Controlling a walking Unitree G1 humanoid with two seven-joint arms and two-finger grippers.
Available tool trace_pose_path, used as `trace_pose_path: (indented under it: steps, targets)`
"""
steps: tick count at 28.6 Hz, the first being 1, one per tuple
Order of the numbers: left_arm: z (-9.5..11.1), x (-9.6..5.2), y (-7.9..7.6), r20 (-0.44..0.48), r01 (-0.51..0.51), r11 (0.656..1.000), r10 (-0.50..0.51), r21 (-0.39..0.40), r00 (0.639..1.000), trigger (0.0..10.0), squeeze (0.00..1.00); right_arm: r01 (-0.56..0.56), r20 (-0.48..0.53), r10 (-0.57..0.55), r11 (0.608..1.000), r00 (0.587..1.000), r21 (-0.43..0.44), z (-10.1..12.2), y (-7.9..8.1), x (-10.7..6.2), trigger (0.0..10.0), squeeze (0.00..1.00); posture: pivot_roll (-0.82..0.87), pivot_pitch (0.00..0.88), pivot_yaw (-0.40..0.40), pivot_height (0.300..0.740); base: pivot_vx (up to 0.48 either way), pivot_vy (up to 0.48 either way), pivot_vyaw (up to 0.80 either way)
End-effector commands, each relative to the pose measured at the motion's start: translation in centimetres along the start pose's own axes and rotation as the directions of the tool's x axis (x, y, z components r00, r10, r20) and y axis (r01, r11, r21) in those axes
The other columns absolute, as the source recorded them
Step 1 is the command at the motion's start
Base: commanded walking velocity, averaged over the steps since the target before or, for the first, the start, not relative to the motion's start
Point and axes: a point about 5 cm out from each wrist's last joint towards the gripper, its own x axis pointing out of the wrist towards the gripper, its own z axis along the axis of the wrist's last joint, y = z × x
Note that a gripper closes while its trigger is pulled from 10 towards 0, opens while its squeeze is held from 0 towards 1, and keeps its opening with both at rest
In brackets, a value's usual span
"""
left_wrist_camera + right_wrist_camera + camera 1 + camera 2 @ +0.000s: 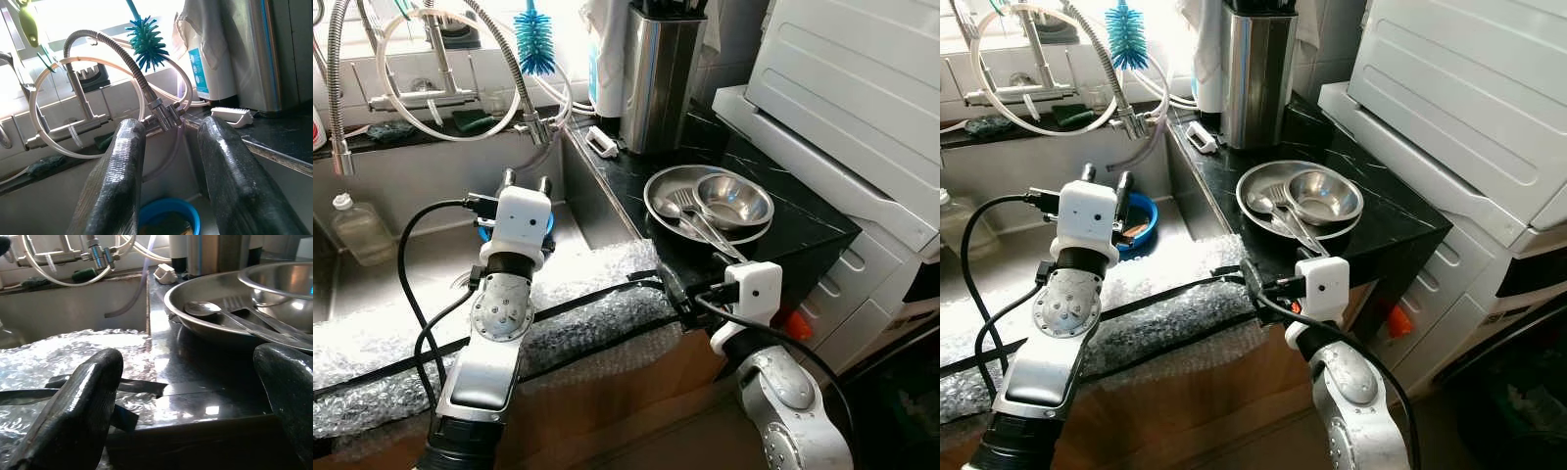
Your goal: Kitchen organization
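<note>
The steel plate (658, 201) sat on the black counter (803, 230) to the right of the sink (431, 264), and in it lay a smaller steel bowl (736, 199), a spoon (671, 209) and a fork (690, 204), their handles reaching toward the counter's near edge. These looked to me like the things the tidying was about, and none of them was in my grasp.

My right gripper (195, 401) hovered low at the near edge of the counter, just short of the plate, its two fingers (78, 401) spread wide with nothing between them. My left gripper (171, 171) was held over the sink, pointing at the far wall, its fingers also parted and empty. Beneath it, in the basin, stood a small blue bowl (168, 215) with something brownish inside that I could not make out.

Farther out, a tall steel knife block (658, 78) stood at the far end of the counter with a small white brush (603, 142) beside it, and a blue bottle brush (534, 44) hung by the tap (421, 93). A plastic bottle (357, 230) stood at the left of the basin. Bubble wrap (587, 294) covered the sink's near rim. White appliances (862, 108) filled the right.

I judged the work barely begun: the dishes were gathered but unmoved, and everything remained to be lifted and put away.
</note>
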Motion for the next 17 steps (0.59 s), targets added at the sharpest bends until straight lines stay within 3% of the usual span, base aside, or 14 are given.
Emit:
trace_pose_path:
  steps: [1, 17]
  targets:
    - [0.26, 0.01, -0.24, 0.022, 0.007, 1.000, -0.008, 0.017, 1.000, 10.0, 0.00, 0.027, -0.013, -0.027, 1.000, 1.000, 0.014, -0.08, -0.47, -0.10, 10.0, 0.00, -0.03, 0.000, -0.087, 0.740, 0.000, 0.000, 0.00]
    - [0.28, 0.10, -0.56, 0.034, 0.021, 1.000, -0.021, 0.013, 0.999, 10.0, 0.00, 0.089, 0.019, -0.090, 0.995, 0.996, 0.043, 0.39, -1.20, 0.25, 10.0, 0.00, -0.03, 0.000, -0.084, 0.740, 0.000, 0.000, 0.00]
